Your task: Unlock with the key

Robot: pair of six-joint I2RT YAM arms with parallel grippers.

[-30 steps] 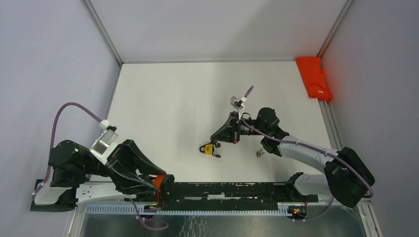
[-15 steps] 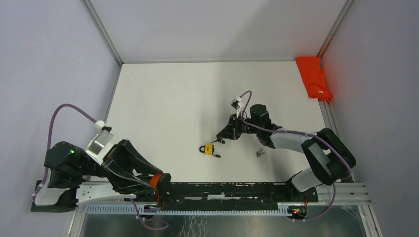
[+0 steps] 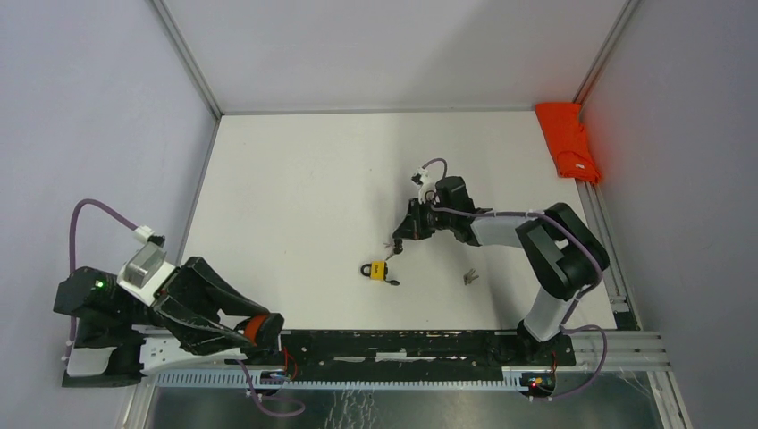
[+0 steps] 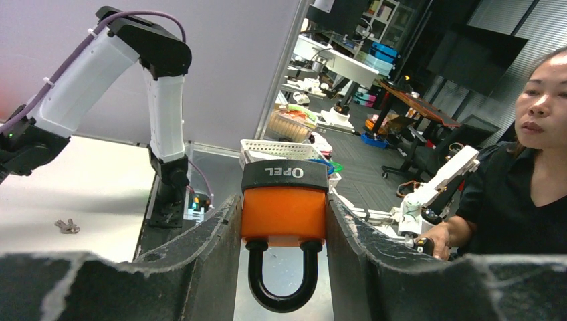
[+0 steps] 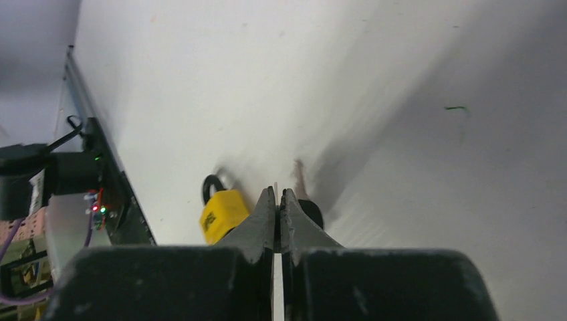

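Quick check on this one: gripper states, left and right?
Left gripper: closed on the orange padlock.
Right gripper: jaws shut; cannot tell whether anything is pinched between them.

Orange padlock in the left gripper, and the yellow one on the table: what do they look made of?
The orange padlock: matte orange body, likely a plastic or rubber cover, under a lettered black cap; glossy black shackle, probably coated metal. The yellow padlock: smooth yellow shell, perhaps painted or plastic-covered, with a dark shackle; too blurred to be sure.

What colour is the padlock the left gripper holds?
Padlock: orange body, black shackle; left wrist view shows it best.
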